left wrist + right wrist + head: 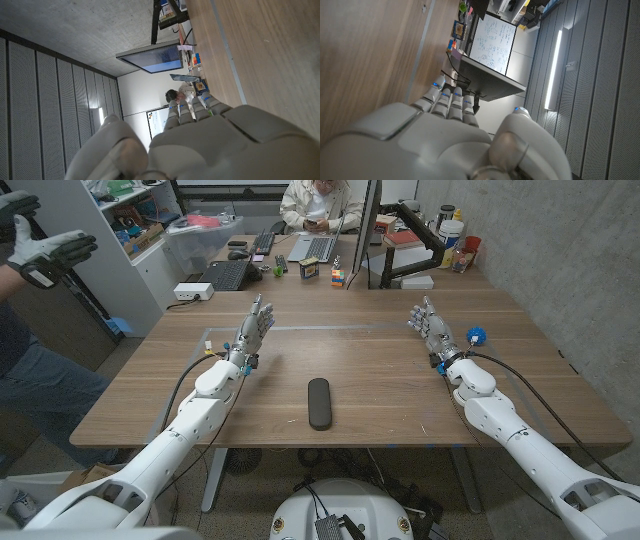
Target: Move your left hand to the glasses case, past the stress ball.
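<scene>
the left hand [254, 326] is up over the left part of the bench [370, 380], released, fingers apart and reaching away from the robot, holding nothing. in the left wrist view the palm side of the left hand [210, 145] has its fingers [192, 107] side by side and straight, with the wood running alongside them. the right hand [430, 323] mirrors it over the right part of the bench, also released and holding nothing, fingers pointing away; the right wrist view shows the palm side of the right hand [435, 140] with its fingers [451, 100] close together beside the wood.

the glasses case [319, 402], dark and long with rounded ends, lies on the bench between the two arms, nearer the robot's edge than either hand, well apart from the left hand and off to its right. a small blue spiky ball [475, 336] sits on the bench just beside the right wrist, on its outer side, far from the left hand.

beyond the far edge of the bench a person [320, 205] sits at a desk with a laptop [318, 248] and a keyboard [226, 275]. another person's gloved hand [45, 250] shows at the left edge of the head view.
</scene>
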You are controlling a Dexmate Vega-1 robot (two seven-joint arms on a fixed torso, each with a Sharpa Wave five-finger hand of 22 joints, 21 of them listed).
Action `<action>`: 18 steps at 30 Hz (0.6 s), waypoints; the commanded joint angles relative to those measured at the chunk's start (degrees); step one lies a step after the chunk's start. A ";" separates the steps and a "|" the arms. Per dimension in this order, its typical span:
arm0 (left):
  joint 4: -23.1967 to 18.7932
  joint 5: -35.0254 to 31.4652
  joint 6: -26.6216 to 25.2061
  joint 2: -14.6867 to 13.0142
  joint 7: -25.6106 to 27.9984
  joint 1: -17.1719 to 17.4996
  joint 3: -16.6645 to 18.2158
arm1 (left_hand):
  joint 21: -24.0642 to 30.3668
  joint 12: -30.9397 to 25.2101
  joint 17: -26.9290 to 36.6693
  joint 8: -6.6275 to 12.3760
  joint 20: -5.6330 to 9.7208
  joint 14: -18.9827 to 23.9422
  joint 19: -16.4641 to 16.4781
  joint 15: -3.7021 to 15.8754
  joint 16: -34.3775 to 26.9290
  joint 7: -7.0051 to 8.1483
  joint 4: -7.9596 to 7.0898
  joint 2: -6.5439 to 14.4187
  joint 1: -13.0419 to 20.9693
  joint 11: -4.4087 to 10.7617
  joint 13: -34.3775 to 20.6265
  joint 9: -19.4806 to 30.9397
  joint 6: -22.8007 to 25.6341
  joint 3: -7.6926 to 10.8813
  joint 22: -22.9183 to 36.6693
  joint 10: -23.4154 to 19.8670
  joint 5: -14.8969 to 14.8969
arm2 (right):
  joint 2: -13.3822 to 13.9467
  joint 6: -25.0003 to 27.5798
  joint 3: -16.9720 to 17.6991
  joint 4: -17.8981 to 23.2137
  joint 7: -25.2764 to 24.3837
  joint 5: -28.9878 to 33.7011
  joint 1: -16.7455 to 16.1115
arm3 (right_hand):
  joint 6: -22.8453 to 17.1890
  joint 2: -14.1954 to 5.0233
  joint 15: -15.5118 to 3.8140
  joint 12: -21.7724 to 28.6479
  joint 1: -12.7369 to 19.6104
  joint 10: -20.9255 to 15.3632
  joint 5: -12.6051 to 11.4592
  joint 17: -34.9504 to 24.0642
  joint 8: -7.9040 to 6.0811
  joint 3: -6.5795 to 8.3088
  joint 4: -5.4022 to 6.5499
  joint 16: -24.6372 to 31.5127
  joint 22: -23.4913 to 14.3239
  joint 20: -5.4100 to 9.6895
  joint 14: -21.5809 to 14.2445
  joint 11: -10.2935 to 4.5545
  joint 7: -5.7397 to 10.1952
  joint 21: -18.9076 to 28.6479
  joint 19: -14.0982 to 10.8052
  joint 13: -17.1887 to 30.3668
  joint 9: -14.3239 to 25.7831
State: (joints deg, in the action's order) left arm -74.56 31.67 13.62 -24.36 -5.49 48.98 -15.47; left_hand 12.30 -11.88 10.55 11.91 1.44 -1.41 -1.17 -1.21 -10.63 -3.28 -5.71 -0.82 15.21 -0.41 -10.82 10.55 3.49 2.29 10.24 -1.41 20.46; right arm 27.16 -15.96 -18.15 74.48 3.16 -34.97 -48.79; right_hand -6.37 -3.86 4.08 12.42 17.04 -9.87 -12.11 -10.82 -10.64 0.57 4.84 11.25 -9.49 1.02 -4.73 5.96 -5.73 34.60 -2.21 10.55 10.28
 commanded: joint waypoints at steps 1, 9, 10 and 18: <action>-0.94 -13.55 -5.91 11.98 -8.45 1.75 14.00 | 0.29 -0.27 0.07 0.37 0.44 -0.11 -0.12 -0.42 -0.26 -0.15 -0.27 0.05 0.65 0.03 -0.23 0.28 0.42 -0.10 0.10 -0.47 0.18 | -5.09 3.02 6.76 -0.42 4.18 6.11 -0.91 | -0.44 -0.07 0.04 0.21 0.56 -0.43 -0.20 -0.07 -0.32 -0.07 0.42 0.33 -0.28 -0.09 -0.36 0.09 -0.08 0.21 -0.58 0.08 0.32; -1.66 -20.99 -7.69 18.12 -13.24 1.75 20.63 | 0.18 -0.23 0.07 0.32 0.25 -0.14 -0.24 -0.41 -0.25 -0.15 -0.25 0.15 0.74 -0.09 -0.24 0.29 0.45 -0.15 0.11 -0.43 0.15 | -8.19 4.44 10.44 -0.30 6.51 9.70 -1.33 | -0.49 -0.10 0.04 0.19 0.56 -0.47 -0.16 -0.07 -0.35 -0.09 0.38 0.32 -0.29 -0.16 -0.41 0.14 -0.02 -0.06 -0.59 0.08 0.32; -1.74 -21.72 -7.81 18.67 -13.70 1.71 21.22 | 0.17 -0.22 0.07 0.31 0.22 -0.16 -0.23 -0.43 -0.24 -0.11 -0.24 0.16 0.75 -0.08 -0.24 0.29 0.45 -0.16 0.11 -0.41 0.15 | -8.52 4.54 10.79 -0.30 6.74 10.07 -1.38 | -0.50 -0.10 0.05 0.19 0.56 -0.47 -0.16 -0.07 -0.36 -0.10 0.38 0.33 -0.29 -0.20 -0.44 0.15 -0.04 -0.10 -0.59 0.08 0.32; -2.13 -26.07 -8.57 22.03 -16.71 1.39 24.81 | 0.08 -0.20 0.07 0.26 0.14 -0.32 -0.28 -0.33 -0.19 -0.09 -0.22 0.26 0.86 0.02 -0.24 0.29 0.48 -0.23 0.11 -0.42 0.10 | -10.62 5.20 13.18 -0.04 8.03 12.35 -1.82 | -0.56 -0.12 0.09 0.19 0.55 -0.54 -0.12 -0.07 -0.39 -0.13 0.34 0.30 -0.30 -0.23 -0.44 0.20 0.06 -0.35 -0.62 0.09 0.32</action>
State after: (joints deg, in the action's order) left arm -75.96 12.71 6.90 -8.46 -17.40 50.43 2.62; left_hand 12.30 -11.87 10.54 11.91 1.43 -1.55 -1.17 -1.36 -10.64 -3.27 -5.70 -0.51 15.50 -0.41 -10.81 10.54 3.49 2.28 10.27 -1.40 20.46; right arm 19.95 -12.20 -9.00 74.19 8.84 -26.45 -49.99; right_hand -6.36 -4.01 4.08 12.41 17.16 -10.05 -12.11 -10.81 -10.64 0.57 4.84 11.25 -9.49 1.02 -4.73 6.14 -5.73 34.36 -2.20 10.55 10.39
